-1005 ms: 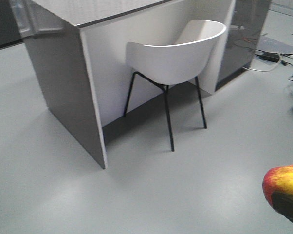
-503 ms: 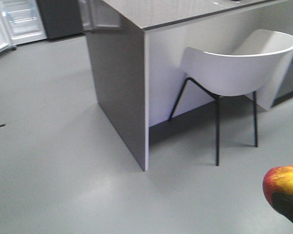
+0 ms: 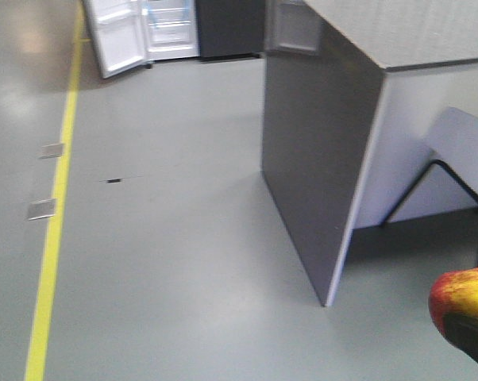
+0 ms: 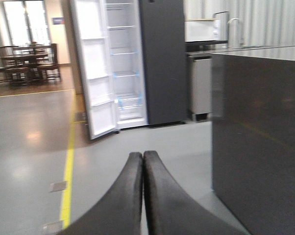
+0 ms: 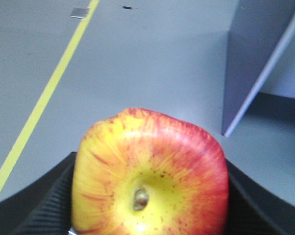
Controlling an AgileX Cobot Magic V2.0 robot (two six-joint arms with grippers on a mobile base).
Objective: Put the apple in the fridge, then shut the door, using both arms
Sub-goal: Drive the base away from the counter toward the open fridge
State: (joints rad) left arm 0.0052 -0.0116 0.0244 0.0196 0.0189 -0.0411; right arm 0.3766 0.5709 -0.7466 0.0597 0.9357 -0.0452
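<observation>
The apple [image 5: 150,171] is gripped by the right gripper [image 5: 150,215]: black fingers [image 5: 42,210] with ribbed pads are pressed against its flanks at 9 and 3 o'clock, and its brown stem pit is turned toward the wrist camera. Its skin is glossy, yellow around the pit and streaked red toward the rim, and its outline is round with a slightly lumpy shoulder. In the front view the apple is seen at 4 o'clock, at the frame's edge, well apart from the fridge [image 3: 171,28], which is seen far off at 11 o'clock. The door [image 3: 116,36] is swung open, its white moulded lining and shelf bins exposed; a flat dark grey panel [image 4: 162,58] is seen just beside the white compartment. The left gripper [image 4: 142,196] is closed on nothing, its smooth, curved black fingers touching along their length and aimed at the fridge. A counter [image 3: 318,159] with a glossy dark grey side and a speckled top is set at 2 o'clock, and part of a white chair [image 3: 461,147] on thin black legs is tucked beside it. A yellow line [image 3: 56,214] is painted along the glossy grey floor [image 3: 183,262] at 9 o'clock, with two small metal plates [image 3: 42,209] by it.
</observation>
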